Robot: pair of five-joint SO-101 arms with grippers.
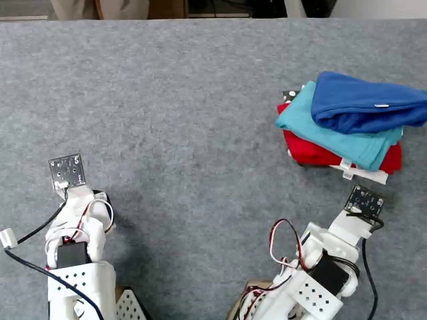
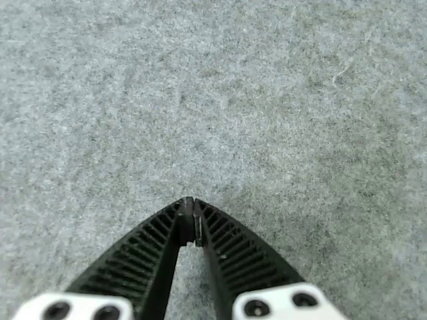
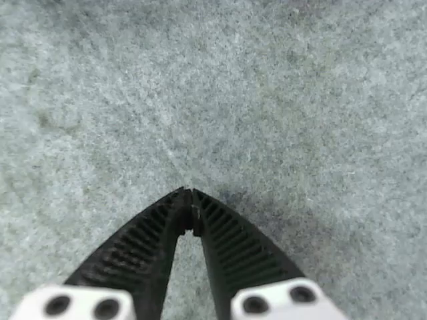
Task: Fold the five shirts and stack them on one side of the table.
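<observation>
Left wrist view: left fingers (image 2: pixel 143 253) clenched tip to tip, empty, over grey table (image 2: pixel 267 100); right fingers (image 3: pixel 233 257) likewise.

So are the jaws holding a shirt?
Nothing. The left gripper and right gripper have shut, empty jaws; the shirts sit stacked apart.

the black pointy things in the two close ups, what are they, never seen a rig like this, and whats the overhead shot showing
Those are grippers, the robot's pinching fingers. Each close-up comes from a camera on an arm's wrist: the left gripper and the right gripper are both shut, holding nothing, over the grey table. The overhead shot, from a fixed camera, shows one white arm and a second arm, plus a stack of folded shirts: blue shirt on top, teal shirt under it, red shirt lower.
</observation>
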